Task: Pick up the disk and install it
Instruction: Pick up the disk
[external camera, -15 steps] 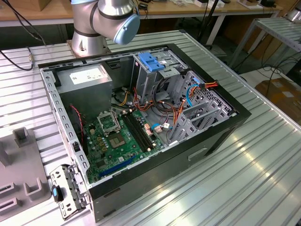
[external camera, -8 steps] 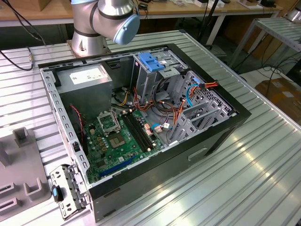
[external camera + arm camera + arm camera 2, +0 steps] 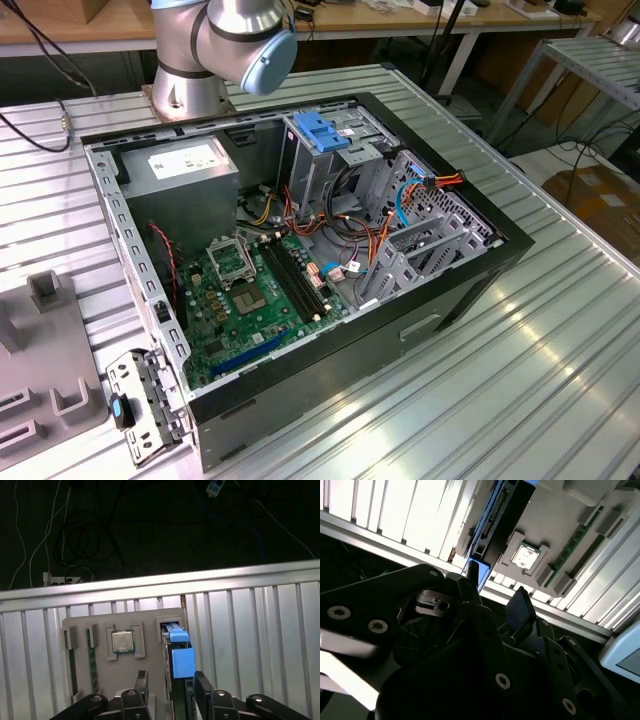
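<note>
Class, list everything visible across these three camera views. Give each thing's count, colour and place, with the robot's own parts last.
disk: one, blue-railed, on edge in a holder tray slot
holder tray: one, grey, on the table
processor chip: one, silver, in a tray pocket
memory sticks: two, green, in tray slots
computer case: one, black, open, on the table
motherboard: one, green, case floor
power supply box: one, grey, white sticker, inside the case
drive cage: one, metal, blue top, inside the case
table: one, silver, ribbed
robot arm: one, silver, blue cap, behind the case
gripper: one, black, open, over the disk
</note>
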### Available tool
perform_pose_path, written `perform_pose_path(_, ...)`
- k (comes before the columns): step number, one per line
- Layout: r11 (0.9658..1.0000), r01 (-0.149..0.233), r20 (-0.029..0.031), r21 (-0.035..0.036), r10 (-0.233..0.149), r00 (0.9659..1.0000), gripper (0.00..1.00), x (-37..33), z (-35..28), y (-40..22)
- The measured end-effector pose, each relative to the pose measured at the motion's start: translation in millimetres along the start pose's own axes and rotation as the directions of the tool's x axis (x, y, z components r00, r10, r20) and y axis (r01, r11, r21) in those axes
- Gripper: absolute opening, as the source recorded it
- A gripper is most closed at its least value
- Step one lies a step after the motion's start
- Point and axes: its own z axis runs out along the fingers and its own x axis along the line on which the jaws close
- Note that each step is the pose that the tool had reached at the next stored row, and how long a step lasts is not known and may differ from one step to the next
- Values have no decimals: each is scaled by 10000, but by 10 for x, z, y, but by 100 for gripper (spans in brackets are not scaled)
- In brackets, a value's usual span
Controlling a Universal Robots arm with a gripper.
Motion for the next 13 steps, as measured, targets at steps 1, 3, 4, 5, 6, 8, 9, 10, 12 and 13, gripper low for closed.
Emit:
perform_pose_path(1, 10000, 40, 1, 2, -40, 10000, 49, 0, 18, 7)
perform_pose_path(3, 9999, 153, 1, 6, -153, 9999, 49, 0, 59, 22)
perform_pose_path(4, 9997, 231, 0, 10, -231, 9997, 49, -9, 90, 33)
perform_pose_path(5, 9996, 269, -1, 12, -269, 9996, 49, -27, 108, 36)
perform_pose_path(6, 9996, 294, 0, 15, -294, 9996, 49, -38, 119, 38)
perform_pose_path(8, 9993, 367, 1, 32, -367, 9993, 49, -50, 153, 50)
perform_pose_path(9, 9992, 400, 1, 34, -400, 9992, 49, -50, 173, 66)
perform_pose_path(10, 9990, 437, 2, 39, -437, 9990, 49, -49, 191, 75)
perform_pose_path(12, 9987, 514, 0, 41, -514, 9987, 49, -48, 229, 84)
perform_pose_path(13, 9985, 546, 0, 42, -546, 9985, 49, -50, 257, 84)
